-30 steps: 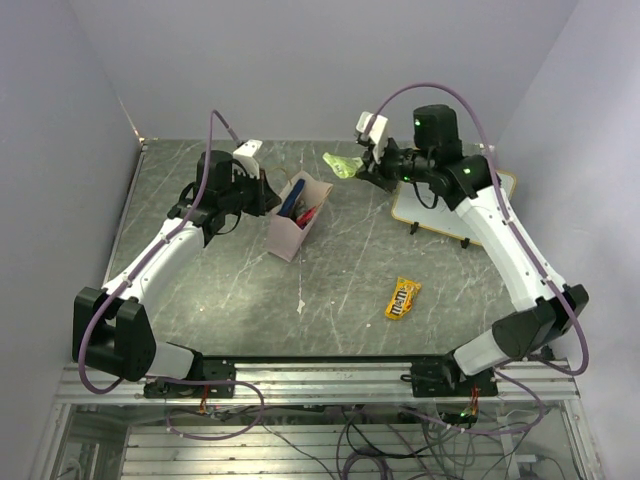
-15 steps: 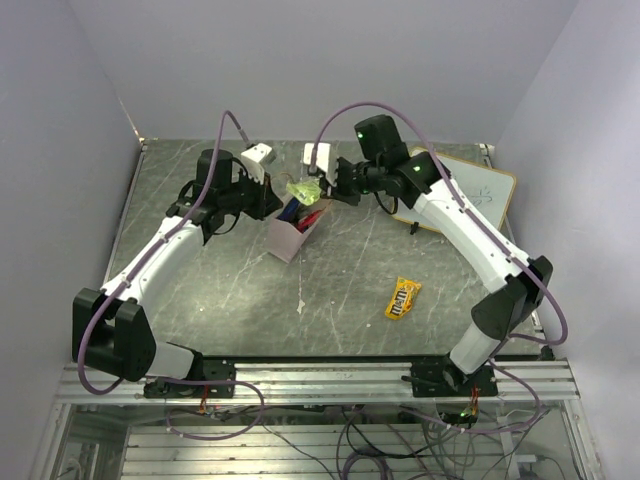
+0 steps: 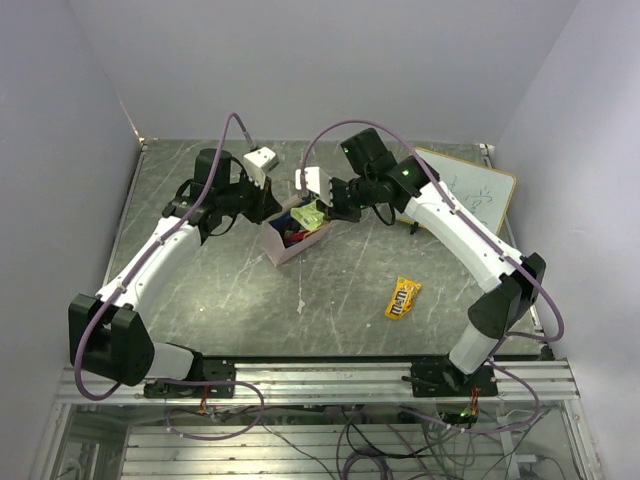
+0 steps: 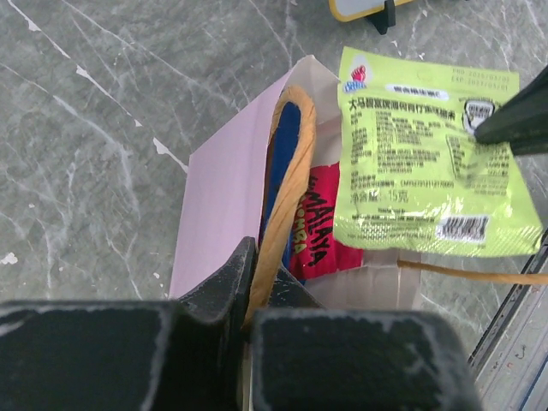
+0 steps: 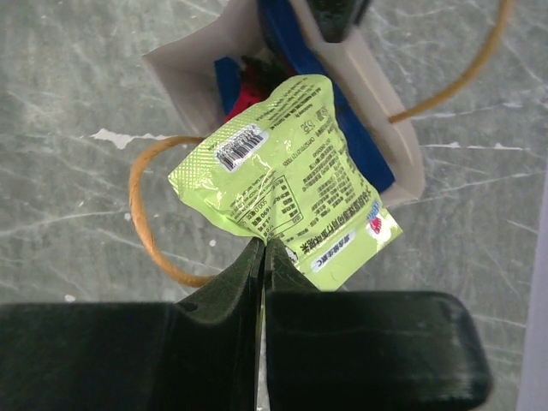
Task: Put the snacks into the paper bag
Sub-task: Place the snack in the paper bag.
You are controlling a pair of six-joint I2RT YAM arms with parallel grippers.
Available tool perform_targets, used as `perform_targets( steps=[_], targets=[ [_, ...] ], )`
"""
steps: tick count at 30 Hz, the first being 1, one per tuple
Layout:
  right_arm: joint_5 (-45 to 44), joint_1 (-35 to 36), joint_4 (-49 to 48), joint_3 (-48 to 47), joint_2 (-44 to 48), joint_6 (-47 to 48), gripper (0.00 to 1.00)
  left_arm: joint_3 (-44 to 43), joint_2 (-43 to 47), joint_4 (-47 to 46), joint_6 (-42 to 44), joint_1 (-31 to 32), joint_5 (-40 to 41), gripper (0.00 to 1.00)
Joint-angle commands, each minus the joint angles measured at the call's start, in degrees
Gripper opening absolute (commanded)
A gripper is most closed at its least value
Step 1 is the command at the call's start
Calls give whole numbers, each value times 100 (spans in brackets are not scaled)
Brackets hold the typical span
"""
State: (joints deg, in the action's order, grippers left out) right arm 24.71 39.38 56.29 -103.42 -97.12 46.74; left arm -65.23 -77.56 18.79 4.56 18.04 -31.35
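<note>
Now pinching green packet (image 5: 291, 171) over paper bag (image 4: 218, 205) with right gripper (image 5: 261, 248), clamping bag rim with left gripper (image 4: 257, 282), half hiding red packet (image 4: 312, 235) inside.

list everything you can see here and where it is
paper bag: one, pale pink, mid-table
light green packet: one, held at the bag's mouth
red packet: one, inside the bag
blue packet: at least one, inside the bag, the rest hidden
M&M's packet: one, yellow, flat on the table, right of the bag
white board: one, scribbled, on a stand, far right
table: one, grey marble
left pincer: one, black, shut on the paper bag's rim and handle
right pincer: one, black, shut on the light green packet
</note>
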Motion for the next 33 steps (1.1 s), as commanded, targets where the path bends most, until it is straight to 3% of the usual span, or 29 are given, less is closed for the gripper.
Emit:
perform_targets(
  steps=[1, 6, 13, 33],
  targets=[
    [78, 152, 495, 104, -157, 63, 0, -211, 247, -289, 166, -44, -289, 7],
    [291, 219, 601, 213, -179, -21, 0, -34, 352, -494, 203, -38, -109, 7],
    [624, 302, 547, 216, -211, -172, 0, 118, 338, -669, 123, -25, -441, 7],
    [423, 706, 527, -394, -320, -268, 0, 415, 339, -856, 72, 59, -556, 7]
  ],
)
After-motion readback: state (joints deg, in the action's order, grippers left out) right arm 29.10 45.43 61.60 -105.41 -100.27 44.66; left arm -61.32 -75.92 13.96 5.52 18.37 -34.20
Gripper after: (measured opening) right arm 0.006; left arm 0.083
